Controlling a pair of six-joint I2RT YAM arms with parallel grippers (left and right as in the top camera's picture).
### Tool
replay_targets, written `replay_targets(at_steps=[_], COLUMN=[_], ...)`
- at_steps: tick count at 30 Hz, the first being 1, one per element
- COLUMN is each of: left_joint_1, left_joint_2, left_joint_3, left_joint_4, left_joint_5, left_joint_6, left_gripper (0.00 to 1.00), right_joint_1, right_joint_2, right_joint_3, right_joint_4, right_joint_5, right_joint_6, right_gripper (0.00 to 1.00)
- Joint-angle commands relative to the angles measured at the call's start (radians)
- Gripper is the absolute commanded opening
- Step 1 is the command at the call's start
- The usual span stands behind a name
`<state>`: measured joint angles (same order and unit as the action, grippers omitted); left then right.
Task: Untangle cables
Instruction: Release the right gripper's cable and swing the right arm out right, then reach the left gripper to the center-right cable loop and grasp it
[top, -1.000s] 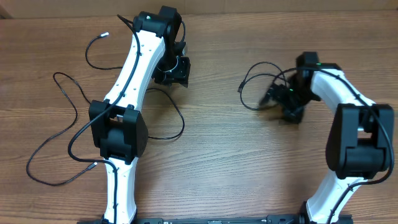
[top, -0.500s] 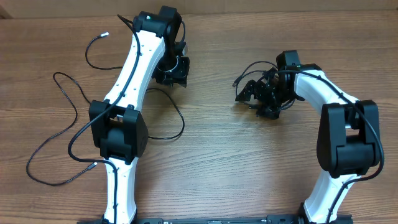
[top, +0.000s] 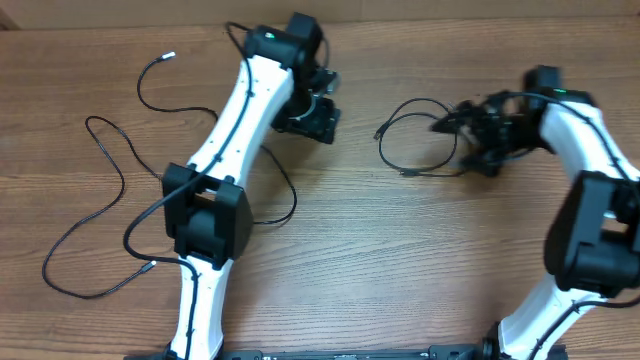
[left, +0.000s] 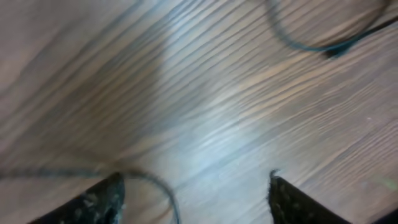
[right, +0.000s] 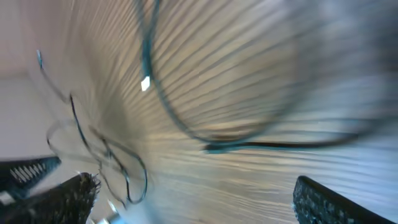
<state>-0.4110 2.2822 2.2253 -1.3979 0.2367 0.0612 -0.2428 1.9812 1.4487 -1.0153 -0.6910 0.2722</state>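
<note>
1. The step in hand, as I judge it, is reaching for a cord to pull apart from the rest; nothing is gripped. The left gripper (left: 194, 186) has its fingers spread over the bare table (left: 217, 106). The right gripper (right: 196, 186) stands wide apart with nothing clamped.
2. The looped cable (top: 415, 140) lies just ahead of the right gripper's fingertips, spread as an open ring on the wood. That wrist view is smeared, so I cannot tell whether a finger touches it.
3. A cable bend (left: 158, 182) lies just beside one finger of the left gripper. The long cable (top: 95, 195) curls well behind that gripper, out past the arm's elbow. The short cable (top: 160, 80) lies well apart to its side.
4. The next move probably calls for lowering a gripper so that one thin strand sits centred between the fingers, closing on it, then drawing it away.
5. No container is in view; every cable lies loose on the table.
</note>
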Motion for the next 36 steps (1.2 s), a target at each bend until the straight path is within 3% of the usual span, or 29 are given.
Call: replay_targets(at_steps=[1,8,10,12,17,25,36], left_joint_1=[-0.059,-0.14,-0.156,-0.174,-0.225,-0.315,-0.371], left_joint_2=[0.001,0.001,0.001,0.002,0.002,0.003,0.003], left_joint_3=[0.006,0.006,0.006,0.006,0.006,-0.068,-0.26], left_joint_4=[0.05,0.156,0.185,0.215,0.247,0.276,0.53], left_joint_5=[0.025,0.023,0.023,0.025,0.027,0.027,0.026], left_joint_6=[0.051,0.047,0.048,0.068,0.312,0.605,0.628], left_gripper=[1.0,1.0,0.85,0.81,0.77,0.72,0.72], right_joint_1=[-0.11,-0.302,-0.341,-0.371,-0.415,-0.416,-0.416], right_joint_2=[-0.024,-0.024,-0.024,-0.024,-0.024,-0.024,-0.024], right_joint_3=[0.018,0.018,0.018,0.018,0.018,0.018,0.018], right_joint_4=[-0.013,0.002,0.024,0.051,0.114,0.14,0.14], right_joint_5=[0.072,0.248,0.276,0.295,0.298,0.298,0.298], right_joint_6=[-0.011,-0.011,-0.012,-0.011,-0.011,-0.011,-0.011], right_gripper=[1.0,1.0,1.0,1.0,1.0,1.0,1.0])
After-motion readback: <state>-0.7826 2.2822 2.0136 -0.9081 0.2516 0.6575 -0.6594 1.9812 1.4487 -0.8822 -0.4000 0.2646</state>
